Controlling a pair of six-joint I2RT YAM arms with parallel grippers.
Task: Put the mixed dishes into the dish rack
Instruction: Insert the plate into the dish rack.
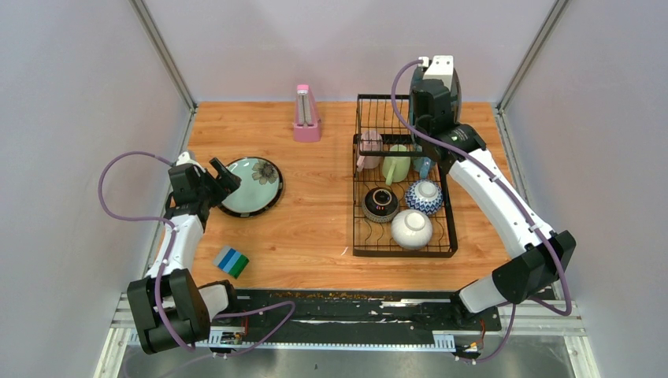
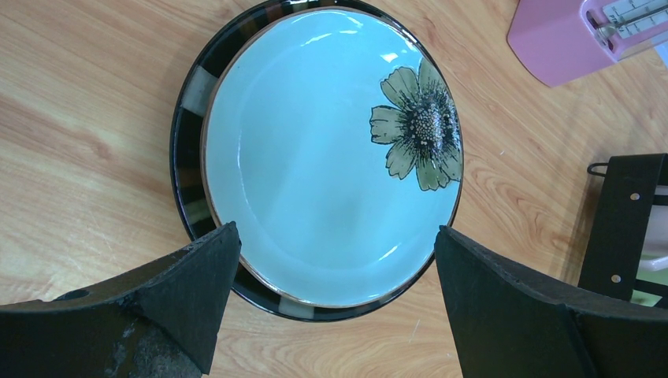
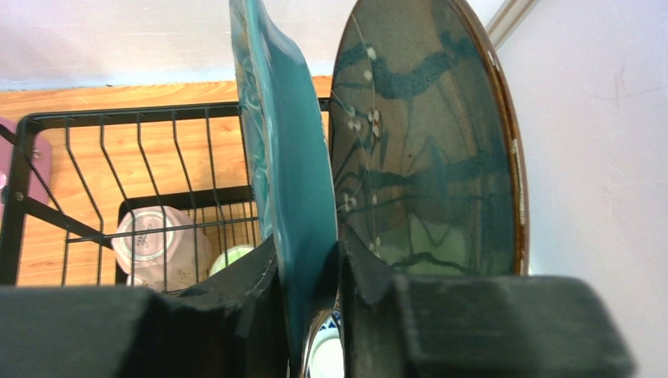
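A pale blue plate (image 1: 250, 185) with a painted flower lies flat on a larger dark-rimmed plate on the wooden table, left of centre. My left gripper (image 2: 335, 232) hovers open over that plate's near edge (image 2: 315, 157), one finger on each side and nothing between them. The black wire dish rack (image 1: 362, 197) stands at the right. It holds a dark brown bowl (image 1: 380, 203), a blue-patterned bowl (image 1: 424, 197), a white bowl (image 1: 411, 229), a pink mug (image 1: 369, 150) and a pale green mug (image 1: 397, 165). My right gripper (image 3: 309, 252) is shut on an upright teal plate (image 3: 291, 157) over the rack's far end. A brown-rimmed dark plate (image 3: 425, 142) stands upright just right of it.
A pink metronome (image 1: 306, 114) stands at the back, between the flowered plate and the rack. A blue-green striped block (image 1: 231, 261) lies near the front left. Pale walls close in the table on three sides; the right wall (image 3: 599, 157) is close to the rack.
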